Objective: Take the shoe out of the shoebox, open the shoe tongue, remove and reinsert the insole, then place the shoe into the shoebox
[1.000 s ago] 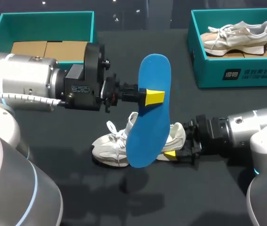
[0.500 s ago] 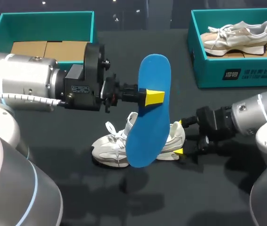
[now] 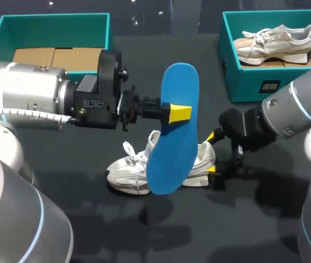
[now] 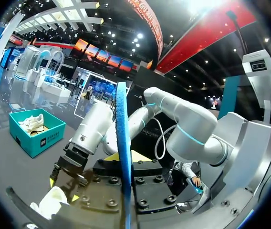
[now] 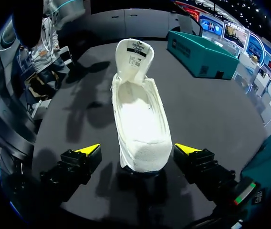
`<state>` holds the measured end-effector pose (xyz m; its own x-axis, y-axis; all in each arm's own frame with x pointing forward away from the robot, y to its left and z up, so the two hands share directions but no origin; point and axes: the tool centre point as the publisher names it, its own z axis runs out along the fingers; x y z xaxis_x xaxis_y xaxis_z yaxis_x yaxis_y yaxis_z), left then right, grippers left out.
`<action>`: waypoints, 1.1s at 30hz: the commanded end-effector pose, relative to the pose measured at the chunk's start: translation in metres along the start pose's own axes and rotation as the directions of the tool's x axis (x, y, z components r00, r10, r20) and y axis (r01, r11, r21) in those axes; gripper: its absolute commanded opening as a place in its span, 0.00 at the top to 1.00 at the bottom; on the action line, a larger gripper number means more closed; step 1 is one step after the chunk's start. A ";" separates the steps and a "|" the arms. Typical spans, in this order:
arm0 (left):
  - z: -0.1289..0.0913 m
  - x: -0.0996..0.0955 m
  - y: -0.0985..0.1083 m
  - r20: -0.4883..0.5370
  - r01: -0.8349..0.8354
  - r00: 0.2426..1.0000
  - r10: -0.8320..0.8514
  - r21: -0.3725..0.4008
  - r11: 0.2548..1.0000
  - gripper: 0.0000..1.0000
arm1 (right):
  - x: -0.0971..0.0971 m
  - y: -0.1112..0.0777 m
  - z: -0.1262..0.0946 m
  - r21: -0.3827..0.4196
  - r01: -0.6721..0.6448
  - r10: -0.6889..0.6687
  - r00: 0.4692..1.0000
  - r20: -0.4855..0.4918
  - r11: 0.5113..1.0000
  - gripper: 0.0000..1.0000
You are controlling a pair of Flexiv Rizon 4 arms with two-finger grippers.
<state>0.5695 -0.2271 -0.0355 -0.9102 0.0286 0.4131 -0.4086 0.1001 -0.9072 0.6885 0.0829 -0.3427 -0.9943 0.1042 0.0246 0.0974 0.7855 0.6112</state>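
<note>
My left gripper (image 3: 176,113) is shut on a blue insole (image 3: 173,131) and holds it upright above the table, over the middle of the shoe. The left wrist view shows the insole (image 4: 122,143) edge-on between its fingers. A white shoe (image 3: 139,167) lies on the black table with its tongue pulled up. My right gripper (image 3: 212,154) stands open at the shoe's heel, one yellow tip on each side, neither touching. In the right wrist view the shoe (image 5: 139,119) points away from the gripper (image 5: 138,150), its inside bare and white.
A teal shoebox (image 3: 84,24) with cardboard inside stands at the back left. A second teal shoebox (image 3: 270,85) at the back right holds another pale shoe (image 3: 276,41). Black tabletop lies in front of the shoe.
My right gripper has opened wider, risen a little at the heel, and tilted to point more steeply down. The left arm and insole have not moved.
</note>
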 end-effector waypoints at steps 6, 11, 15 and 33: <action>0.002 0.000 0.001 0.001 0.000 1.000 0.000 0.002 1.000 1.00 | 0.002 0.004 -0.006 0.444 -0.003 0.003 1.000 0.001 0.896 0.00; 0.002 0.000 0.001 0.001 0.000 1.000 0.000 0.002 1.000 1.00 | -0.002 0.017 0.002 0.588 -0.054 0.058 0.998 0.012 0.807 0.00; 0.002 0.000 0.001 0.001 0.000 1.000 0.000 0.002 1.000 1.00 | -0.001 0.023 0.004 0.620 -0.061 0.055 0.998 0.029 0.782 0.00; 0.002 0.000 0.001 0.001 0.000 1.000 0.000 0.002 1.000 1.00 | -0.012 0.048 0.004 0.622 -0.018 -0.016 0.999 0.049 0.783 0.00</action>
<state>0.5695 -0.2270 -0.0355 -0.9102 0.0286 0.4131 -0.4086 0.1002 -0.9072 0.7046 0.1133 -0.3224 -0.9919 0.1256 -0.0178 0.1218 0.9825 0.1411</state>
